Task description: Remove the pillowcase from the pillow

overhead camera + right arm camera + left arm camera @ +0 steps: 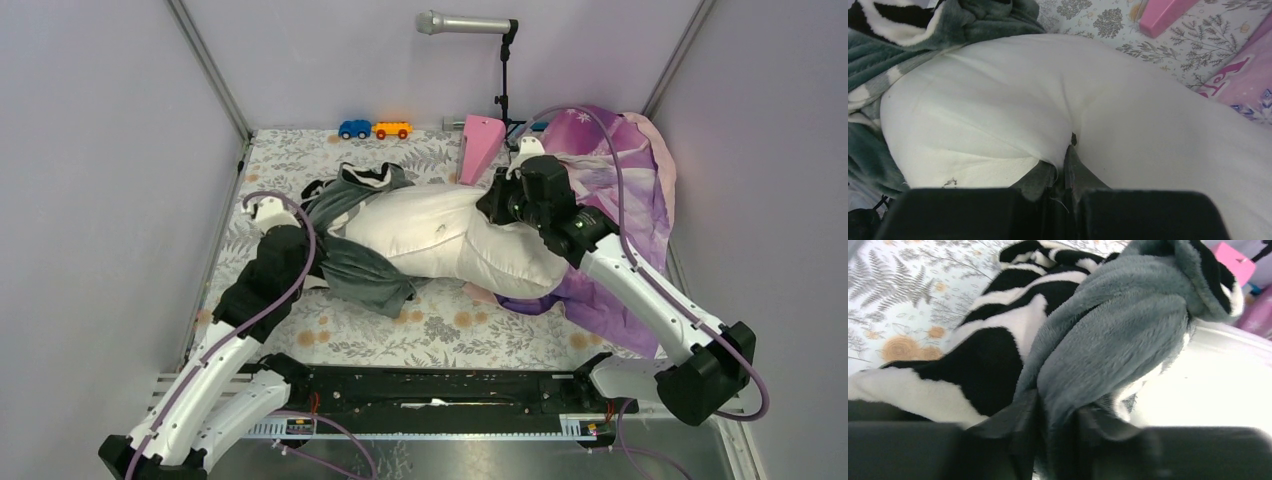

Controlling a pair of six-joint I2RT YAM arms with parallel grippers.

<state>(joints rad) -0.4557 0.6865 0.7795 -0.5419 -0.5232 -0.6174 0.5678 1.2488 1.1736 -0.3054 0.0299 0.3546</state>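
The white pillow [440,235] lies across the middle of the table, its left end still inside the grey-green plush pillowcase [365,268], which is bunched there and shows a black-and-white striped inner side [998,340]. My left gripper [320,245] is at that bunched end. In the left wrist view a thick fold of pillowcase [1118,325] fills the gap in the left gripper [1055,415], beside the pillow [1208,375]. My right gripper [497,205] is at the pillow's right end. In the right wrist view the right gripper [1063,157] pinches a tuck of the pillow [998,100], with the pillowcase [878,65] beyond.
Purple-pink print fabric [620,180] is heaped at the right under the right arm. A pink wedge [480,147], a blue toy car [354,129] and an orange one [392,129] stand at the back. A microphone [465,23] is on a stand at the back. Walls close in on three sides.
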